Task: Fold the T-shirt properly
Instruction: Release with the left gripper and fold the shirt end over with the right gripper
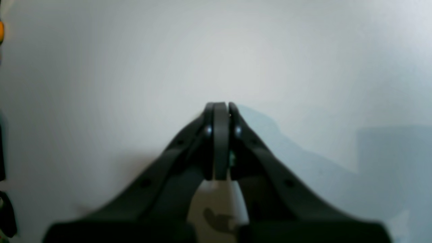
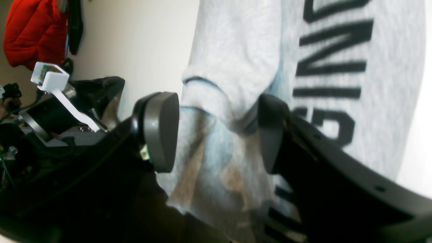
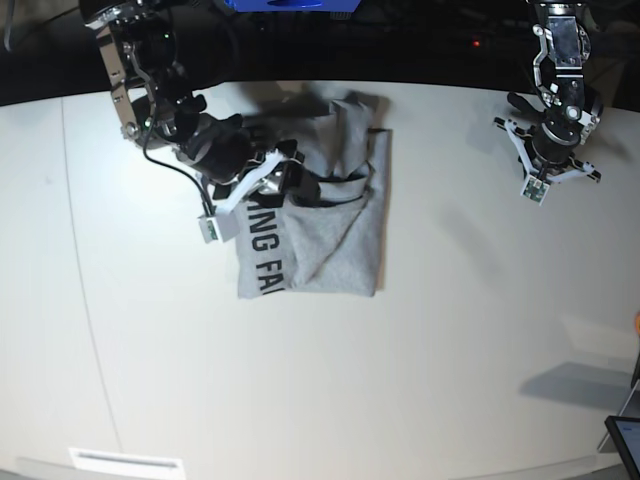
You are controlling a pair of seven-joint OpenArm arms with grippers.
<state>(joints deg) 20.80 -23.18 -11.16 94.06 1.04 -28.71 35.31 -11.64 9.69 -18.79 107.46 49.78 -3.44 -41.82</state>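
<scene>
The right gripper [image 2: 216, 135] is positioned with jaws spread around a bunched fold of the heather-grey cotton T-shirt with black block lettering [image 3: 330, 235], not clamped. The shirt is laid partly folded on the white table [image 3: 450, 350], its long axis running away from the robot. The left gripper [image 1: 221, 111] is clenched, empty, well apart.

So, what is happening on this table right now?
A two-armed robot is folding a grey T-shirt with black letters on a white table. The shirt lies partly folded. The right gripper is at the shirt's upper left part in the base view; its jaws stand open with bunched cloth between them. Whether both jaws press on the cloth I cannot tell. The left gripper is shut and empty, over bare table well away from the shirt.
</scene>
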